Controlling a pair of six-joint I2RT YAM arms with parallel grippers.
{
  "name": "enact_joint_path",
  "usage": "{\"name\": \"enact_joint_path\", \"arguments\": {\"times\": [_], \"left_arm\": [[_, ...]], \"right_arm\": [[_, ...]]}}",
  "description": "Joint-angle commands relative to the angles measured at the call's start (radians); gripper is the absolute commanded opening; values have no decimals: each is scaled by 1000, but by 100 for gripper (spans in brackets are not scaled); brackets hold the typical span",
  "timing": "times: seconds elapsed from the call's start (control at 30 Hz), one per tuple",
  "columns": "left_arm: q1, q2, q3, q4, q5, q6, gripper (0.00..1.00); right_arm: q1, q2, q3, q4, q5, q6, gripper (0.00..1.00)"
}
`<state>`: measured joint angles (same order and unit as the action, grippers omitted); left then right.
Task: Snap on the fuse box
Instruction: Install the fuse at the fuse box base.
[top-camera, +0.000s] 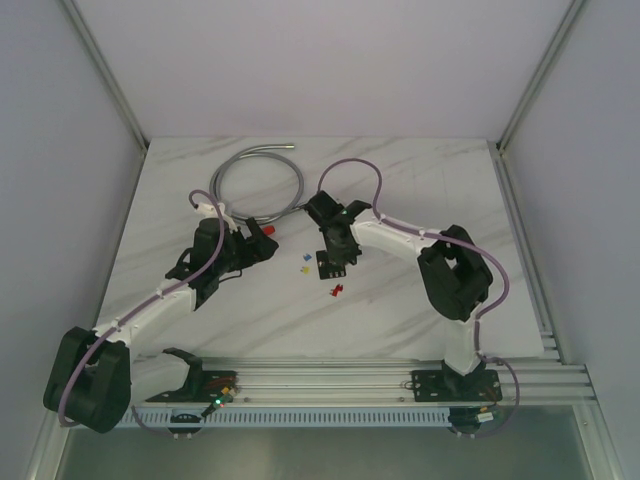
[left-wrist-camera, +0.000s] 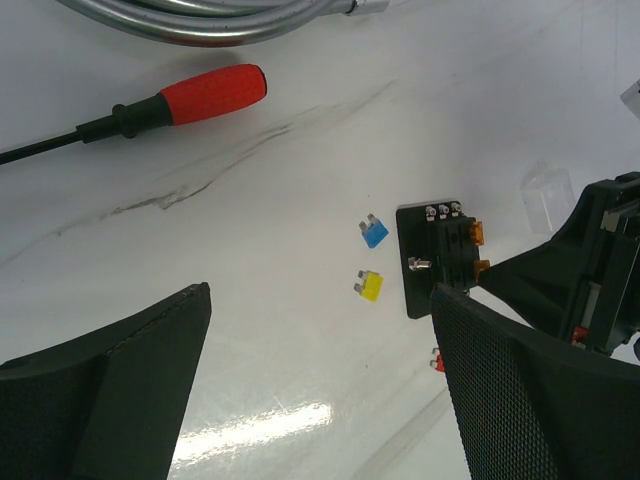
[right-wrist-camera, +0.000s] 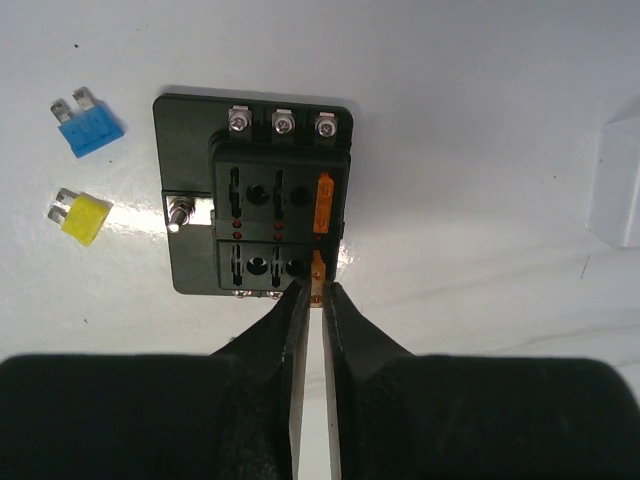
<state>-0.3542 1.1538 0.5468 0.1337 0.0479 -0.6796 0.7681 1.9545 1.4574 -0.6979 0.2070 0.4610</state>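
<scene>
Near the middle of the surface (top-camera: 420, 180), the fuse box (right-wrist-camera: 255, 195) is laid flat, with one orange fuse (right-wrist-camera: 323, 203) seated in its upper right slot. The right gripper (right-wrist-camera: 318, 290) is set at the lower right slot, its jaws drawn almost together about a second orange fuse (right-wrist-camera: 318, 266); whether it is pinched cannot be told. The left gripper (left-wrist-camera: 322, 295) is held aside, jaws spread wide and empty. The blades should be kept square to the slot and pressed straight down, since the unheld box could be tipped or slid. A blue fuse (right-wrist-camera: 90, 128) and a yellow fuse (right-wrist-camera: 80, 218) are seen loose beside it.
</scene>
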Motion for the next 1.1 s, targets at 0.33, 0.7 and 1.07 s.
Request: {"name": "enact_joint_path", "arguments": {"times": [0.33, 0.7, 1.07], "left_arm": [[4, -12, 28, -9, 7, -7, 100], [4, -2, 28, -8, 14, -28, 100], [4, 1, 25, -10, 24, -43, 100]], "right_arm": [[16, -32, -91, 51, 28, 22, 5], [22, -49, -192, 107, 18, 13, 4], [16, 27, -114, 92, 21, -25, 3]]}}
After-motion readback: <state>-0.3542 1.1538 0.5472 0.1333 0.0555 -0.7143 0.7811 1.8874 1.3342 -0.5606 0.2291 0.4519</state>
